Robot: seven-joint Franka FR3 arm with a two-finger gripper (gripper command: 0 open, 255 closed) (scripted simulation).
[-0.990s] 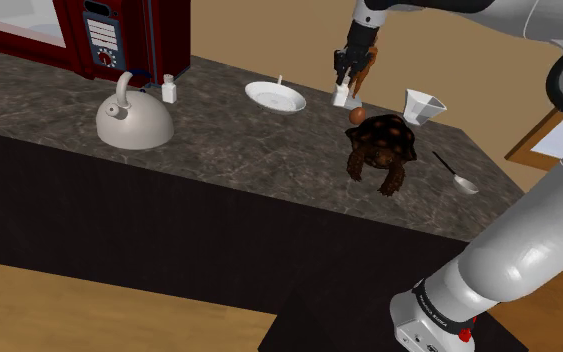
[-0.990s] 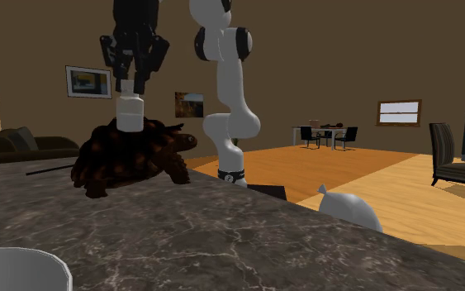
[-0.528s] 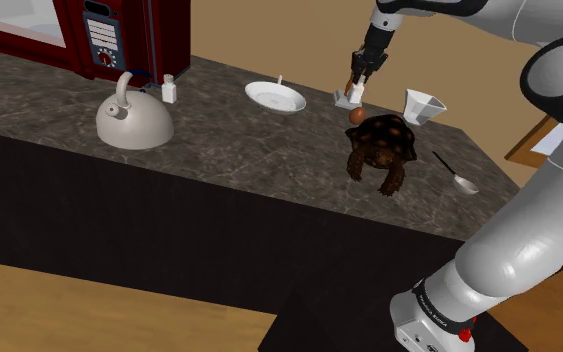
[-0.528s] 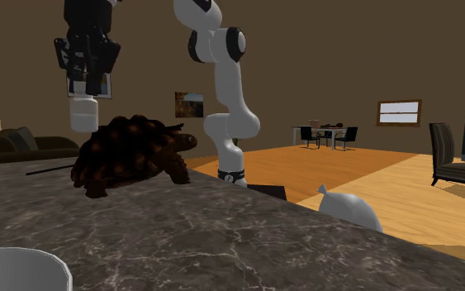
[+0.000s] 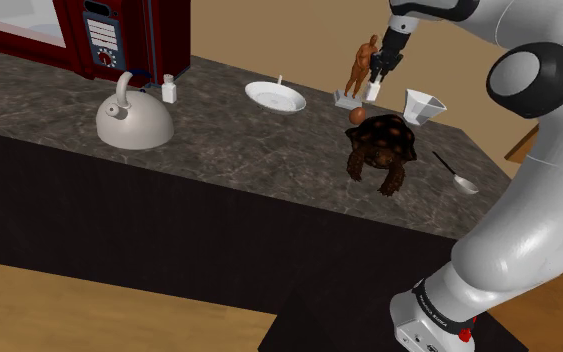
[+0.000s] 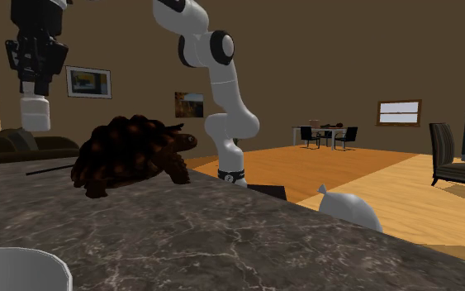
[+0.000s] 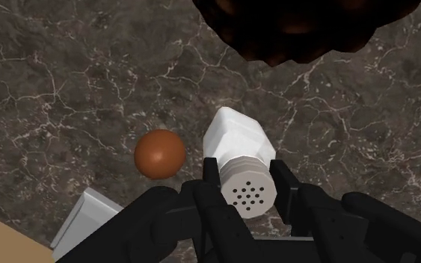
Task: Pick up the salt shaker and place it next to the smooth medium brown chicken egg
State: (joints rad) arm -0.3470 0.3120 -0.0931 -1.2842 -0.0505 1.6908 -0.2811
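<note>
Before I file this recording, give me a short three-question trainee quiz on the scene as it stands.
1. True or false: the fingers are shut on the salt shaker.
2. Which lies closest to the brown egg: A kettle, B tortoise, C spoon?
3. Fill in: the salt shaker is held ___ the dark veined counter, not resting on it.
Key: 1 true; 2 B; 3 above.

No text, label or number is readable; the keypad (image 5: 101, 40) on the red microwave (image 5: 161, 30) carries marks too small to decipher.
</note>
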